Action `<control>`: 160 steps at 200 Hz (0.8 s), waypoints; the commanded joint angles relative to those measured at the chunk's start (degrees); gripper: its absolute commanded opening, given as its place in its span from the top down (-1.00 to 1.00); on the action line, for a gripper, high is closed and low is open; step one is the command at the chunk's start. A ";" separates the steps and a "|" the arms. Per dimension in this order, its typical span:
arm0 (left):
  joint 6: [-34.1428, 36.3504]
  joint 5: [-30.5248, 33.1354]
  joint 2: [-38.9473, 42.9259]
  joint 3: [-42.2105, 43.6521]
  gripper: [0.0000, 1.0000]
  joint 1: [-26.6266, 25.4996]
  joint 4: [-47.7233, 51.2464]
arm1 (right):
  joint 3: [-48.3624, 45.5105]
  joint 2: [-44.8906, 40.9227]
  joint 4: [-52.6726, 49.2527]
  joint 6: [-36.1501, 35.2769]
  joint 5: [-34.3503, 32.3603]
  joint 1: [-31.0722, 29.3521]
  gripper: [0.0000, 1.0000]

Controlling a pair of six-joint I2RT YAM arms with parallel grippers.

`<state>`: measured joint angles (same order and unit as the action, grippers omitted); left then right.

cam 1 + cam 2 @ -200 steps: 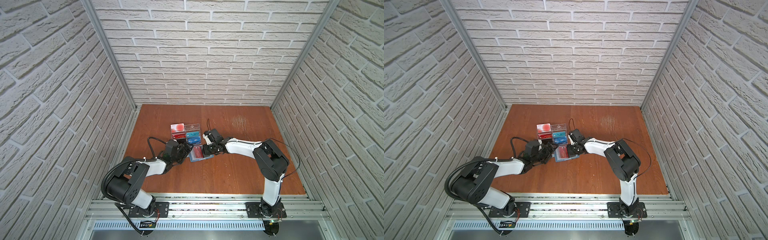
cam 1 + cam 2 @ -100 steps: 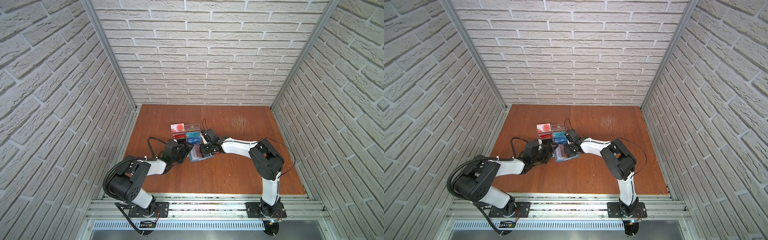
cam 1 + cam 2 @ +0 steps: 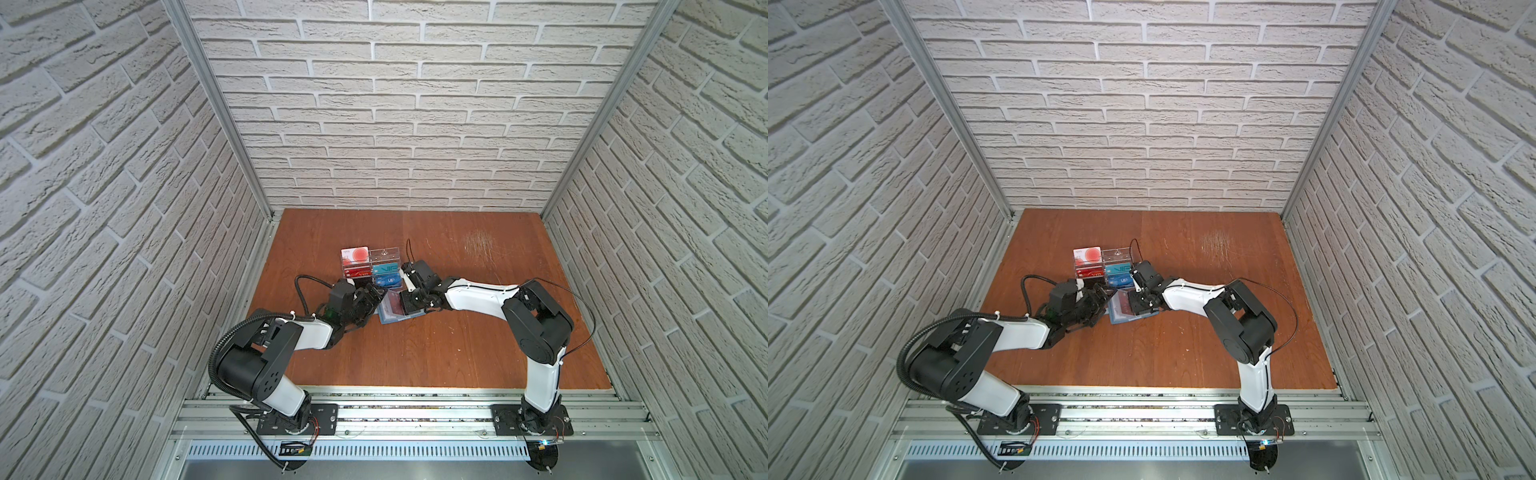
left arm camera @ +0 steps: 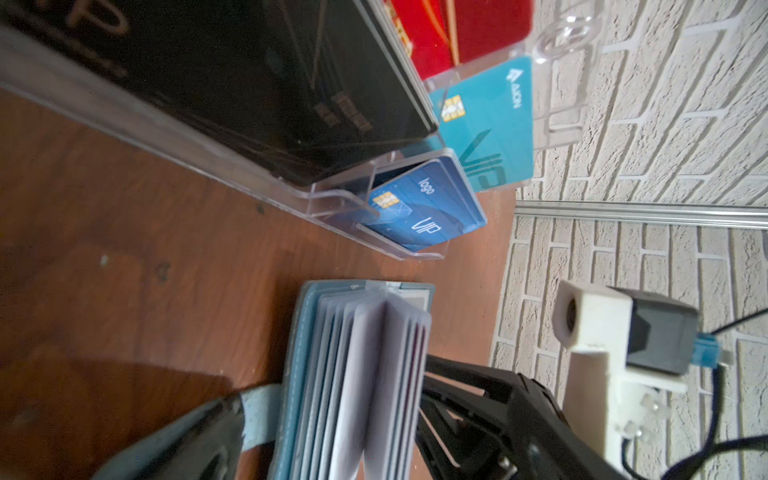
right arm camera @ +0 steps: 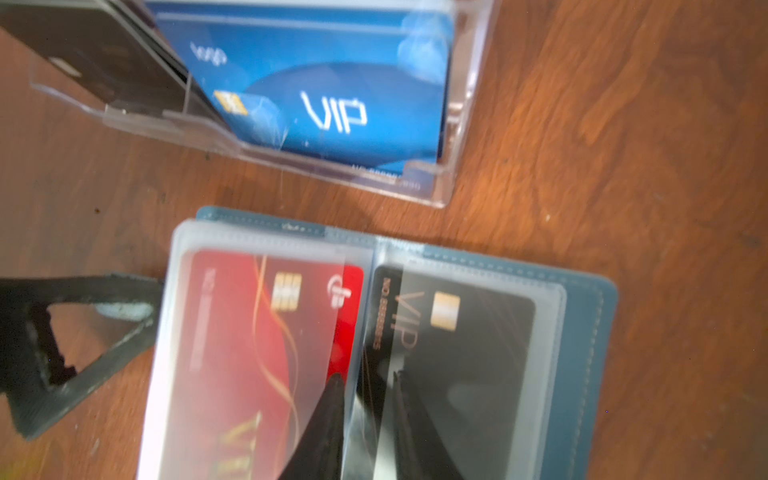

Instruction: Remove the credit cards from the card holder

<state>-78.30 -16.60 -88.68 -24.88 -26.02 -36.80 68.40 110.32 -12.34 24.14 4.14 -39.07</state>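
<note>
The slate-blue card holder (image 3: 395, 315) (image 3: 1126, 316) lies open on the table in front of the rack. Its clear sleeves show a red credit card (image 5: 257, 332) and a black credit card (image 5: 478, 353), and both stick out a little toward the spine. My right gripper (image 5: 365, 380) (image 3: 409, 301) comes down at the spine, its jaws narrow and not yet closed on the black card. My left gripper (image 3: 370, 301) (image 4: 332, 436) is wide open at the holder's left end. One of its fingers (image 5: 75, 345) rests on the table by the strap tab (image 4: 259, 411).
A clear acrylic rack (image 3: 372, 266) (image 3: 1104, 266) with blue, teal, red and black cards stands just behind the holder, close to both grippers. The right wrist camera mount (image 4: 602, 332) hangs beside the holder. Bare wooden table (image 3: 457, 353) lies in front and to the right.
My right gripper has shifted a little to the left over the open card holder. The left arm has hardly moved.
</note>
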 commanded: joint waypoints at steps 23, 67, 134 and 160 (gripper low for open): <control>-0.09 -0.36 2.22 0.32 -0.96 0.18 3.36 | -1.67 -5.24 -2.64 -1.91 -0.80 0.14 0.53; 1.11 0.96 11.55 -2.10 -0.96 -0.90 11.57 | -3.09 -7.73 -4.45 -1.26 -1.25 3.43 0.54; 0.83 2.73 9.72 -12.02 -0.96 -7.53 14.73 | -3.56 -6.86 -4.17 -0.59 5.16 6.78 0.55; -0.82 3.33 4.97 -13.95 -0.96 -8.75 11.05 | -3.28 -6.04 -4.28 -0.25 5.35 6.86 0.56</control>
<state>-78.13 -14.68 -79.99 -37.41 -33.78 -22.55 65.17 104.20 -16.60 23.40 8.05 -31.92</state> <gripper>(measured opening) 0.982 0.223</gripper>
